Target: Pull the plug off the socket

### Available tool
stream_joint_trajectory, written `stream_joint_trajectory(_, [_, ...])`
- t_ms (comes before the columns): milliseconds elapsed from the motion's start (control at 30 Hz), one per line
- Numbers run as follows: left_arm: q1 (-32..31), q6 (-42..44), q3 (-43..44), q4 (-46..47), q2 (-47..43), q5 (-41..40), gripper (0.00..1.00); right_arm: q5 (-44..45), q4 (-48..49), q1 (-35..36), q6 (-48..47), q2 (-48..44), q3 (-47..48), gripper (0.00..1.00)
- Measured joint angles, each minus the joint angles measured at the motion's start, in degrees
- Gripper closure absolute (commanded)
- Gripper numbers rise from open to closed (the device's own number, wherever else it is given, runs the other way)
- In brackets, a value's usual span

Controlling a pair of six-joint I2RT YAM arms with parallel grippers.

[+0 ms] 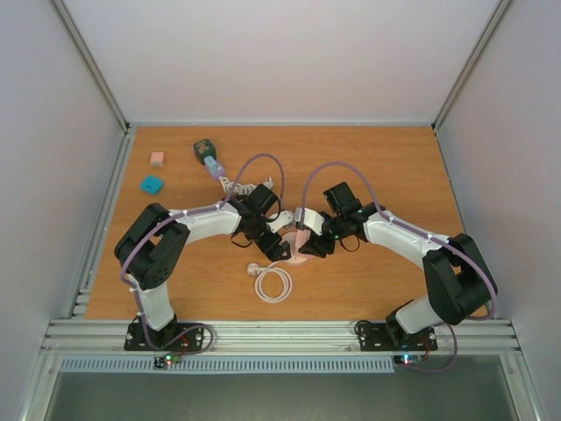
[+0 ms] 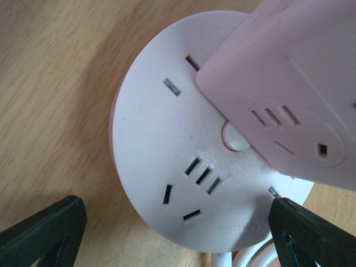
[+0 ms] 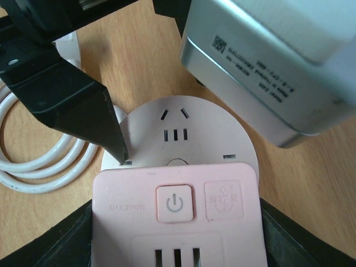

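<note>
A round pale-pink socket lies flat on the wooden table, with its white cable coiled beside it. A square pink plug with a power button is held over the socket's edge, and my right gripper is shut on its two sides. My left gripper stands open, its black fingers wide on either side of the socket; one tip rests at the rim. From above, both grippers meet at the table's middle. I cannot tell whether the plug still sits in the socket.
A green cube, a small pink block and a teal block lie at the back left. Another plug on a white cord lies near them. The white cable coil lies in front of the grippers.
</note>
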Motion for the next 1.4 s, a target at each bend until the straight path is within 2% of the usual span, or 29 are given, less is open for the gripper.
stream_joint_trajectory(1100, [-0.81,-1.03,1.01,1.22,1.68,0.31,0.13,0.15,-5.70,-0.17,-0.59,0.31,3.50,0.85])
stream_joint_trajectory(1400, [-0.81,-1.33,1.46,1.55,2.21,0.46,0.11,-1.60,-7.52,-0.26,-1.20,-3.48,4.37,0.85])
